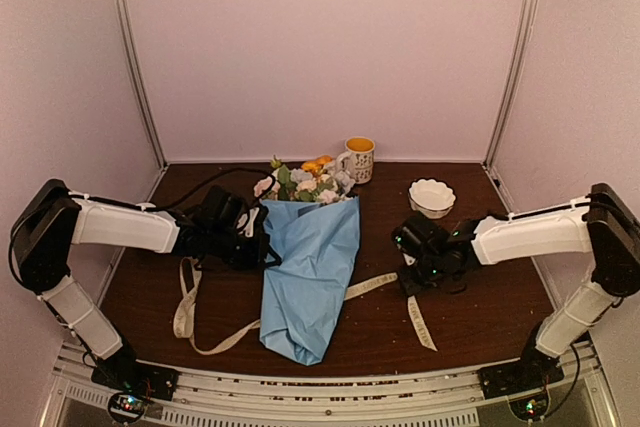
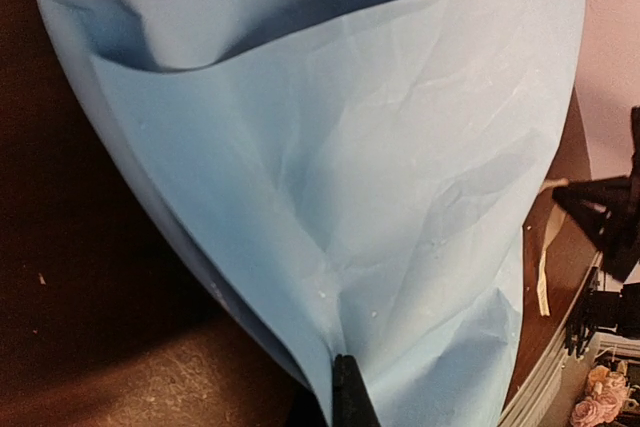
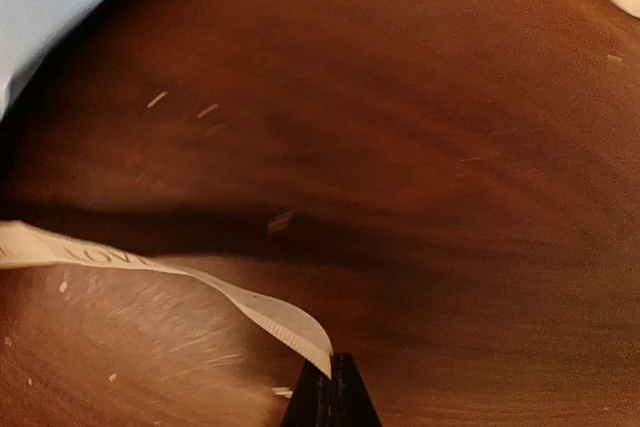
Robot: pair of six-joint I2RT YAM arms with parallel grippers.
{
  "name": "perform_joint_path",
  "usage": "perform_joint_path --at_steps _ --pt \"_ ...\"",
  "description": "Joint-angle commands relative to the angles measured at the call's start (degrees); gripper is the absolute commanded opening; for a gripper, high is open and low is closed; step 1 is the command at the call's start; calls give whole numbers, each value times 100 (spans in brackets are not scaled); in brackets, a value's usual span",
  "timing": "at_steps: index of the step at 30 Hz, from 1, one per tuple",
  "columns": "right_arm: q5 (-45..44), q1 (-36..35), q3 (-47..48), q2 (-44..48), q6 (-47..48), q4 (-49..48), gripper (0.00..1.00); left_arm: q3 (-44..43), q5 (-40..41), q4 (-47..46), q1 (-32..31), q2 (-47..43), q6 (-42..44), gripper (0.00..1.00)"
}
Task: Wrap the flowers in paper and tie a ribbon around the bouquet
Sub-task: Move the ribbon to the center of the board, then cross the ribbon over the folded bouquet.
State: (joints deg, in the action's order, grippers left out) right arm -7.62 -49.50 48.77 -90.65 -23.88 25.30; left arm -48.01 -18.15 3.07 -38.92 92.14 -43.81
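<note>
One bouquet (image 1: 308, 247) lies on the dark wooden table (image 1: 480, 287) between the two arms. Its long axis runs from far to near, leaning a little to the left at the near end. The flowers (image 1: 305, 183) point toward the back wall, and the folded narrow end of the paper (image 1: 312, 277) points toward the arm bases. There is a single sheet of paper, light blue on the outside, wrapped as a cone. A single ribbon (image 1: 384, 285) passes under the cone crosswise, looping loosely on the left and trailing out to the right, with one end reaching toward the near edge. Behind the blooms stands one mug (image 1: 359, 158), and to its right one white bowl (image 1: 432, 197). The left gripper (image 2: 345, 392) is at the cone's left edge. Its wrist view shows what the top view cannot: the fingertips pressed together on the paper where two overlapping layers meet. The right gripper (image 3: 335, 392) is low over the ribbon to the right of the cone. Only its wrist view shows the jaws closed on the strip, which rises off the table to the fingertips and carries dark lettering. The top view alone shows the flowers, mug and bowl together.
</note>
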Motion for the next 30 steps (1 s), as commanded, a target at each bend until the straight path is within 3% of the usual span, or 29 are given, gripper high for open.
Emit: perform_joint_path --at_steps 1,5,9,13,19,25,30 --pt "-370 1162 -79 1105 -379 148 0 95 -36 -205 41 41 125 0" --pt "-457 1554 368 2026 -194 276 0 124 -81 -303 37 203 151 0" --pt "44 948 1236 2113 133 146 0 220 -71 -463 42 345 114 0" --pt "695 122 1911 1421 374 -211 0 281 -85 -541 35 431 101 0" --pt "2382 -790 2750 -194 289 -1009 0 339 -123 -623 40 530 100 0" --pt "2619 -787 3721 -1750 -313 -533 0 418 -120 -685 34 495 64 0" --pt "2618 -577 4044 -2502 -597 -119 0 459 -119 -711 38 501 48 0"
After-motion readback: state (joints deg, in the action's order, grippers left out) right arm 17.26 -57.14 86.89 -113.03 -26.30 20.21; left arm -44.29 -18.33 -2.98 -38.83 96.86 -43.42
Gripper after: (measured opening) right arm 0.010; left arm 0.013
